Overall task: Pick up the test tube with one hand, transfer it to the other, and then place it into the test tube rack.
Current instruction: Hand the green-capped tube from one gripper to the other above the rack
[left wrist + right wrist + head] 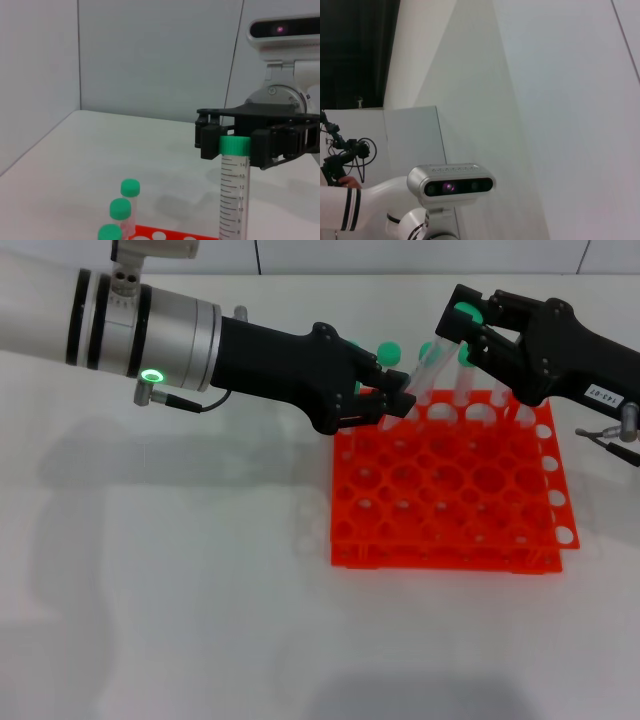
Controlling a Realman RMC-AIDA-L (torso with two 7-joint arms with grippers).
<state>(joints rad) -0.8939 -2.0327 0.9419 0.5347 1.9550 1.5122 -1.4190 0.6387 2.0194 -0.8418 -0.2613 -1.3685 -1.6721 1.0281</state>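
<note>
The test tube (432, 362) hangs tilted over the far edge of the orange-red test tube rack (450, 490). My right gripper (463, 322), the one with the white label, is shut on its green cap. The left wrist view shows the same grip: the right gripper (235, 146) clamps the cap and the graduated test tube (233, 200) hangs below it. My left gripper (398, 400), on the silver-white arm with the green ring, sits at the rack's far left corner. Its fingers are closed around the tube's lower end. The right wrist view shows none of these.
Other green-capped tubes (388, 351) stand in the rack's far row; three of their caps (120, 208) show above the rack's edge (165, 234) in the left wrist view. White table (180, 590) lies left of and in front of the rack. A white wall rises behind.
</note>
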